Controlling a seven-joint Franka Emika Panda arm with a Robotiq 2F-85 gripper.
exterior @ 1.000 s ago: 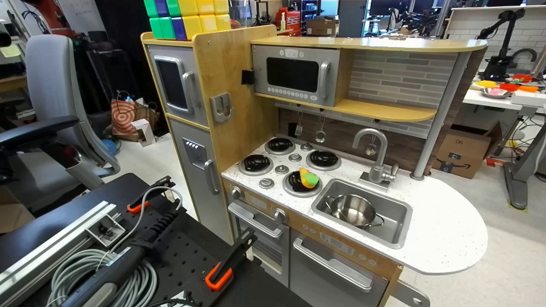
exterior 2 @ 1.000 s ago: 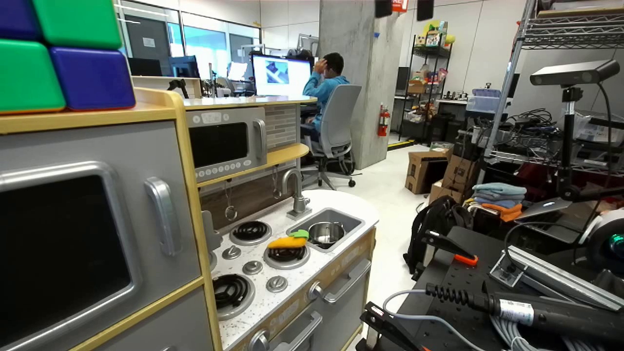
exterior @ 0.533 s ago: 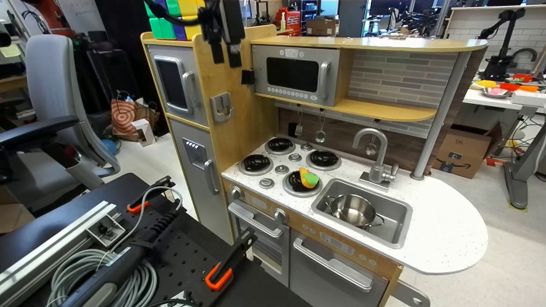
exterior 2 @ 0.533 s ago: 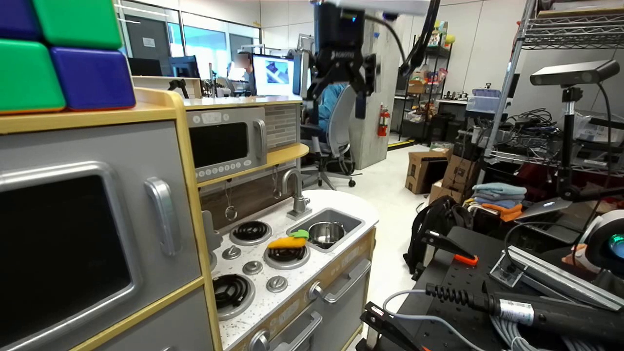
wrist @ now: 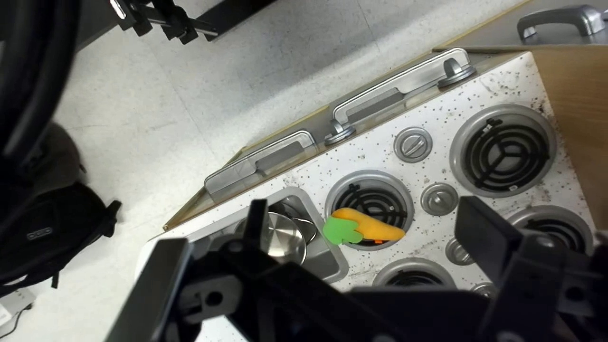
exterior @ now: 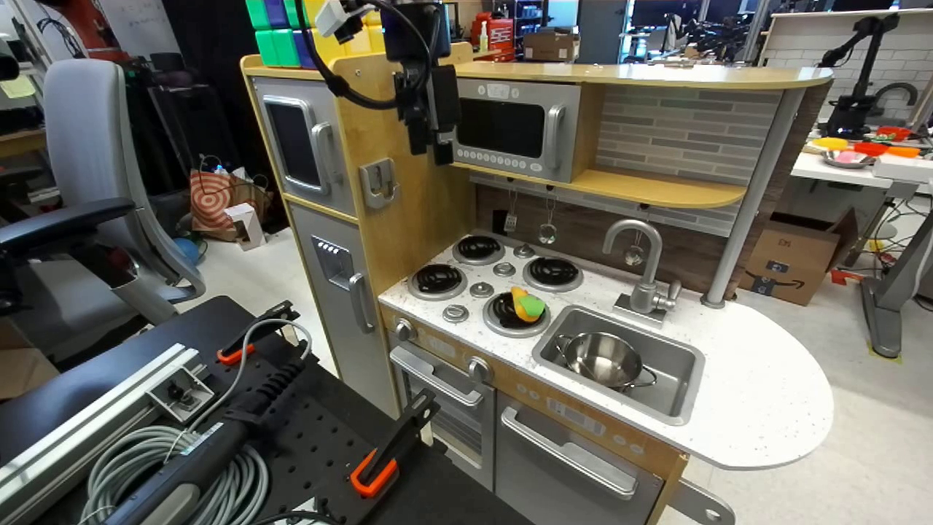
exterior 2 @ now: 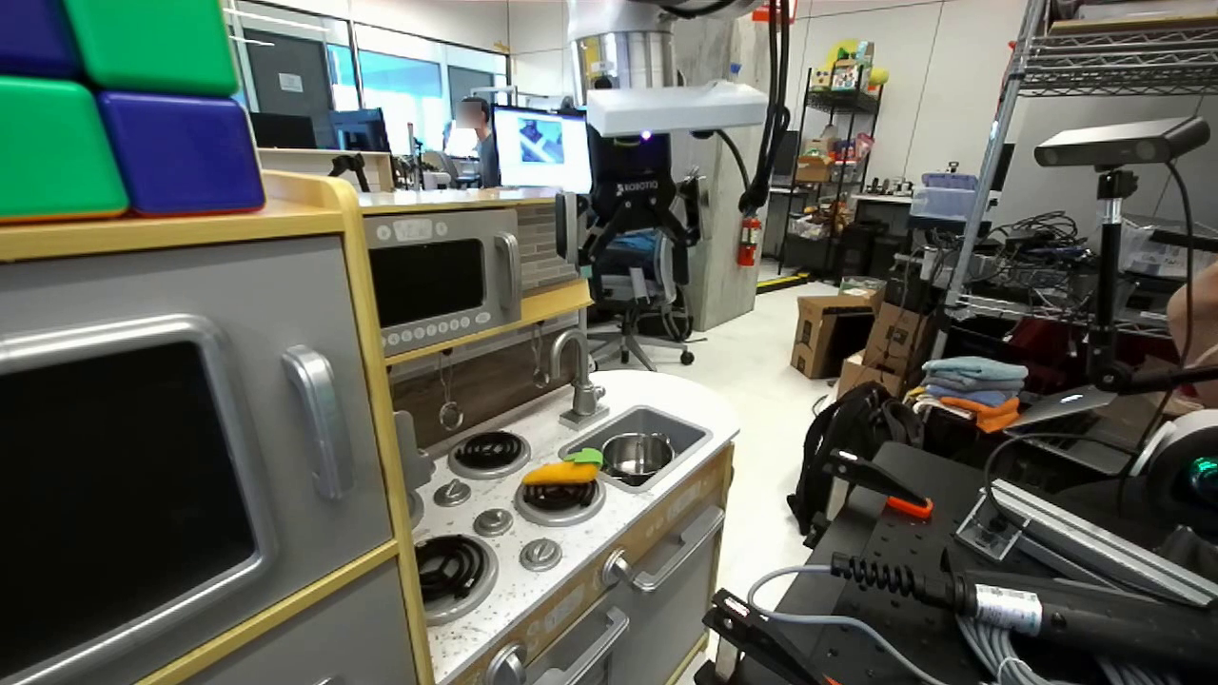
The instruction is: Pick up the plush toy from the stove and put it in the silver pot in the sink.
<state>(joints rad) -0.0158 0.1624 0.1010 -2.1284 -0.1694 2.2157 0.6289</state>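
Note:
The plush toy (exterior: 528,305) is yellow-orange and carrot-shaped with a green leafy top. It lies on the burner nearest the sink on the white stove (exterior: 506,284), and it also shows in an exterior view (exterior 2: 559,473) and in the wrist view (wrist: 375,227). The silver pot (exterior: 603,359) stands in the sink (exterior: 672,383); nothing shows inside it. The pot shows again in an exterior view (exterior 2: 636,455) and, partly behind a finger, in the wrist view (wrist: 285,240). My gripper (exterior 2: 633,266) hangs well above the stove, pointing down. In the wrist view its fingers (wrist: 365,211) are wide apart with nothing between them.
The grey faucet (exterior: 645,270) rises behind the sink. The toy microwave (exterior: 503,131) and a wooden shelf (exterior: 663,189) overhang the back of the counter. A tall wooden cabinet side (exterior: 415,146) borders the stove. Utensils (exterior: 547,230) hang at the back wall.
A second ago the arm was out of view. It has come in from above, and my gripper has moved down and toward the stove over the last half second. Toy and pot have not moved.

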